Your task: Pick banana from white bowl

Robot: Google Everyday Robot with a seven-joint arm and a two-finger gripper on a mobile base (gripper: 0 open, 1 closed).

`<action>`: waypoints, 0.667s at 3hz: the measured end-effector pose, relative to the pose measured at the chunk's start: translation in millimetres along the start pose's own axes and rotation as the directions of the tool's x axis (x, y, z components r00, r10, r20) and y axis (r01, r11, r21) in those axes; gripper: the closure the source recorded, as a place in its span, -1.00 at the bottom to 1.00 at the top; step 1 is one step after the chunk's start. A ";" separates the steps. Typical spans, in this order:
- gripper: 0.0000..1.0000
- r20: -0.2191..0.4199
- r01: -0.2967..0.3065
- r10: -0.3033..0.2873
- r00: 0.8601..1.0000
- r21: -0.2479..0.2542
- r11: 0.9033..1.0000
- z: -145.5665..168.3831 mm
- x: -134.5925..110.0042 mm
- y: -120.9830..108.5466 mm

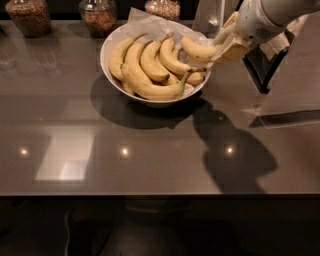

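The white bowl (106, 50), lined with crumpled white paper, stands at the back middle of the dark table and holds several yellow bananas. My gripper (223, 46) reaches in from the upper right, over the bowl's right rim. It is shut on the banana (196, 50), holding it by its right end, slightly above the other bananas. That end is hidden in the fingers. A larger banana (152, 88) with an upturned stem lies along the bowl's front.
Three glass jars of brown grains stand along the back edge: one at the left (30, 16), one in the middle (98, 16), one behind the bowl (163, 8). A dark upright object (260, 67) and a pale panel (295, 80) stand at the right. The table's front edge (160, 194) is near.
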State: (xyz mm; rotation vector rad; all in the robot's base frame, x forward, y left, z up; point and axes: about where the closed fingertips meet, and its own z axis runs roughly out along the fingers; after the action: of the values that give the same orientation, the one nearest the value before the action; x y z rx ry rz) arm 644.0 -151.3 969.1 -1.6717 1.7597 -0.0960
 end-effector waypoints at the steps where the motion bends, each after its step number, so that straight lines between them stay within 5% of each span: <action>1: 1.00 0.036 0.003 -0.004 0.999 0.010 1.000 -25.9 -7.7 3.3; 2: 1.00 0.115 0.029 -0.029 0.993 -0.001 1.000 -54.0 -13.1 17.1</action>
State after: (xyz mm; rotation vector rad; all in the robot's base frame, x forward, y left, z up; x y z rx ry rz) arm 600.3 -158.2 1006.9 -1.6716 1.6515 -0.0099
